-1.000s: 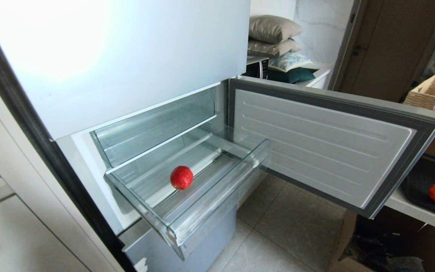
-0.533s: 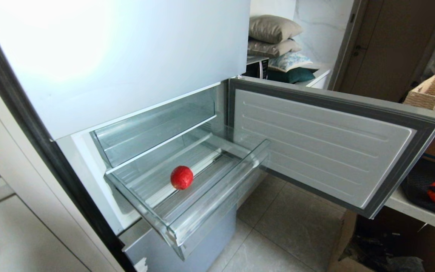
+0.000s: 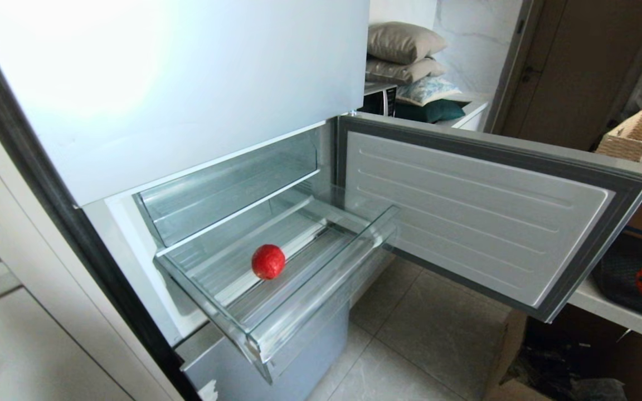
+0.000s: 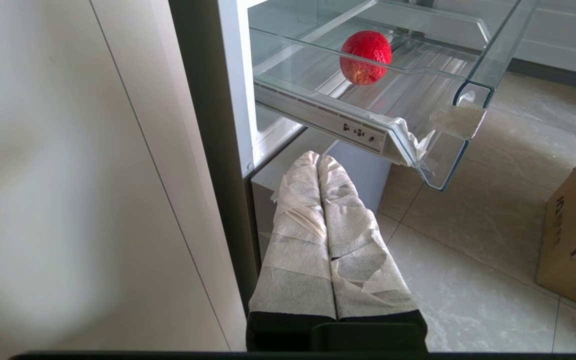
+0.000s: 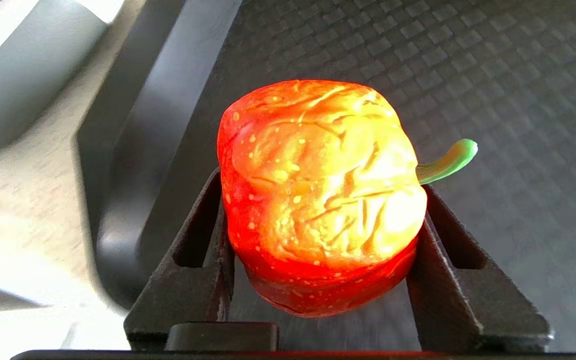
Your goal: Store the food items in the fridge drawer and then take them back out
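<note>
Closing my right claw (image 5: 320,250) on the orange-red fruit (image 5: 318,195), open a moment ago; next stop is the drawer (image 3: 321,295) beside the red fruit (image 3: 268,262).

No text, label or number can be read anywhere.

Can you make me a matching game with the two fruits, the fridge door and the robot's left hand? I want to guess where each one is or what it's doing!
Things:
1. deep red fruit
2. orange-red fruit
3. fridge door
4. left hand

Places or states:
A. swung wide open
B. squeezed between the right hand's fingers, above a dark mat
C. fingers pressed together, empty, below the drawer
D. lying alone on the ribbed floor of the clear fridge drawer

Pairs: 1-D, 2-B, 3-A, 4-C
</note>
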Tool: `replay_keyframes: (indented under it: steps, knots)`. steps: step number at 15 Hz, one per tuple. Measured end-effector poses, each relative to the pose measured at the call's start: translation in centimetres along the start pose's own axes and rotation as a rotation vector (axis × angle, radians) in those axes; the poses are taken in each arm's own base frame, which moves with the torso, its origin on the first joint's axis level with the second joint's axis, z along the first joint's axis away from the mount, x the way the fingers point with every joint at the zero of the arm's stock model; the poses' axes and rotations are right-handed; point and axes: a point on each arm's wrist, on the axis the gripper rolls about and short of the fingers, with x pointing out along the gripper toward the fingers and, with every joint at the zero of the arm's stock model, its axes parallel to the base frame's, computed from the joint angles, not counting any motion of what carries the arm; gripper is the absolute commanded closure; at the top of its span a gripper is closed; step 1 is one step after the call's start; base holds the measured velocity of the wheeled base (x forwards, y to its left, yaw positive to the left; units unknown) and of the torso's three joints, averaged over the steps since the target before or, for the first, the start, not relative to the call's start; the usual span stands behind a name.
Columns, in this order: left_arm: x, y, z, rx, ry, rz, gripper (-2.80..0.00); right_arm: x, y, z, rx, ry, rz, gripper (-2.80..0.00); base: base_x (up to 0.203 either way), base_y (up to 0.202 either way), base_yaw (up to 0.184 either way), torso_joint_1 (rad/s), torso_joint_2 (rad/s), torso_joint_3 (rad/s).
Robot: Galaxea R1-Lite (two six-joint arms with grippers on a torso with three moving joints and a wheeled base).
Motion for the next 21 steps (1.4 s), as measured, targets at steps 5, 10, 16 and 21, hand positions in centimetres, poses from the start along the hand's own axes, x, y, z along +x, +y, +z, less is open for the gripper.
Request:
replay_keyframes:
  steps: [5, 10, 16, 21]
  knots:
    - [0.0, 0.0, 0.0, 0.000, 0.000, 0.000, 0.00, -8.2, 2.1, 1.3, 0.012, -0.003, -0.031, 0.00, 0.000, 0.000, 0.000, 0.000, 0.00, 0.000]
    - [0.0, 0.0, 0.0, 0.000, 0.000, 0.000, 0.00, -19.9, 6.9, 0.5, 0.000, -0.059, -0.067, 0.00, 0.000, 0.000, 0.000, 0.000, 0.00, 0.000]
    - [0.0, 0.0, 0.0, 0.000, 0.000, 0.000, 0.00, -27.9, 11.5, -2.7, -0.107, -0.152, -0.084, 0.00, 0.000, 0.000, 0.000, 0.000, 0.00, 0.000]
    - [0.0, 0.0, 0.0, 0.000, 0.000, -0.001, 0.00, -29.7, 13.8, -4.7, -0.173, -0.175, -0.021, 0.00, 0.001, -0.001, 0.022, 0.000, 0.00, 0.001]
